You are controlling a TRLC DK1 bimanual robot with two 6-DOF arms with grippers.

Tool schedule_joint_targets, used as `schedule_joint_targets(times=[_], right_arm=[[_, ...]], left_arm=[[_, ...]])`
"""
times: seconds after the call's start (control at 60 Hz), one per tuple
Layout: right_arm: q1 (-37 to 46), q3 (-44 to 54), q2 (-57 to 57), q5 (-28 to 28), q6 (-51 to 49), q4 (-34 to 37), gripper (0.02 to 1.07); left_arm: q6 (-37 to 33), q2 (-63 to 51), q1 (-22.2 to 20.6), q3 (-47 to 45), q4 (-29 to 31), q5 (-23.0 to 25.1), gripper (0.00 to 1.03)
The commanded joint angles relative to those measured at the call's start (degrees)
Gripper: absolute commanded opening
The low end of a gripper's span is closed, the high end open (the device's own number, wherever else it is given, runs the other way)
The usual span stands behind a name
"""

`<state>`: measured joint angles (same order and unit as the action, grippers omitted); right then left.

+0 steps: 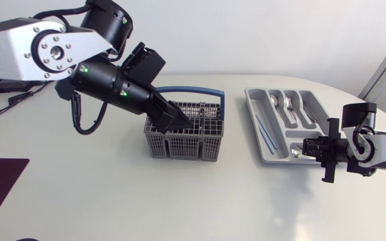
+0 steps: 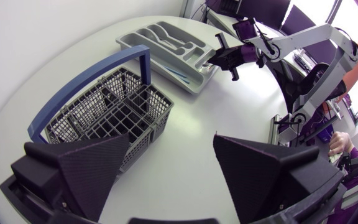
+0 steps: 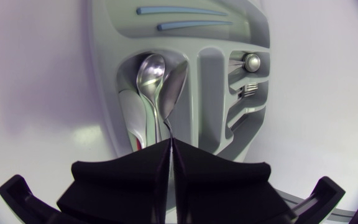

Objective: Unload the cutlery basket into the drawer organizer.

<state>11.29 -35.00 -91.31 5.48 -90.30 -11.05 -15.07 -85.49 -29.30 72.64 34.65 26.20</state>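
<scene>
A spoon [image 3: 176, 84], judged light, stiff and slippery and best taken at its thin handle, is gripped there by the clenched right claw [image 3: 169, 148] over the tray [image 1: 252, 100] at the table's [image 1: 112, 201] right, while the left claw [image 2: 169, 163] is held released above the basket [image 1: 179, 146].

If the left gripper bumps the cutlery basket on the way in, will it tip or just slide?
Likely slide: the cutlery basket is thin open plastic mesh and its visible compartments look empty, so it is probably light. It sits flat and broad on the smooth table, so tipping seems unlikely. A knock high on its upright blue handle might rock it.
</scene>
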Motion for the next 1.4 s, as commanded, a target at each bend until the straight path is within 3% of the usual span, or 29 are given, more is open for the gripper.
schedule_joint_targets(times=[0.0, 0.3, 0.417, 0.55, 0.633, 0.8, 0.9, 1.067, 1.383], right_arm=[[-0.4, 0.4, -1.9, 1.6, -2.1, -2.0, 0.08], [-0.7, 0.6, -5.4, 4.9, -3.0, -7.7, 0.10], [-0.7, 1.4, -5.0, 4.8, -3.0, -8.1, 0.38], [-1.0, 2.7, -4.0, 4.8, -3.1, -8.0, 0.59], [-1.0, 3.3, -2.8, 4.8, -3.1, -7.8, 0.65], [-0.7, 3.4, 3.6, 2.9, -2.7, -3.5, 0.66], [-0.7, 2.1, 9.0, 0.3, 0.0, 2.7, 0.66], [-3.4, -1.5, 15.3, -5.4, 9.2, 13.3, 0.70], [-11.3, -6.8, 16.9, -16.8, 30.4, 19.6, 0.70]], left_arm=[[-1.2, 1.0, 0.6, -0.7, 0.9, -0.4, 0.99], [-1.4, 0.2, 0.6, 0.5, 1.2, -0.4, 0.99], [-1.5, 0.2, 0.6, 0.7, 1.5, -0.4, 0.99], [-1.5, 0.4, 0.6, 0.9, 1.8, -0.4, 0.99], [-1.5, 0.7, 0.6, 0.9, 2.1, -0.4, 0.99], [-1.7, 1.6, 1.6, 0.7, 3.1, -0.4, 0.99], [-1.9, 2.5, 2.1, 0.5, 3.7, -1.0, 0.99], [-1.9, 3.5, 3.5, -0.2, 3.8, -2.0, 0.99], [-4.3, 5.9, 6.7, -5.1, 3.8, -5.5, 0.99]])
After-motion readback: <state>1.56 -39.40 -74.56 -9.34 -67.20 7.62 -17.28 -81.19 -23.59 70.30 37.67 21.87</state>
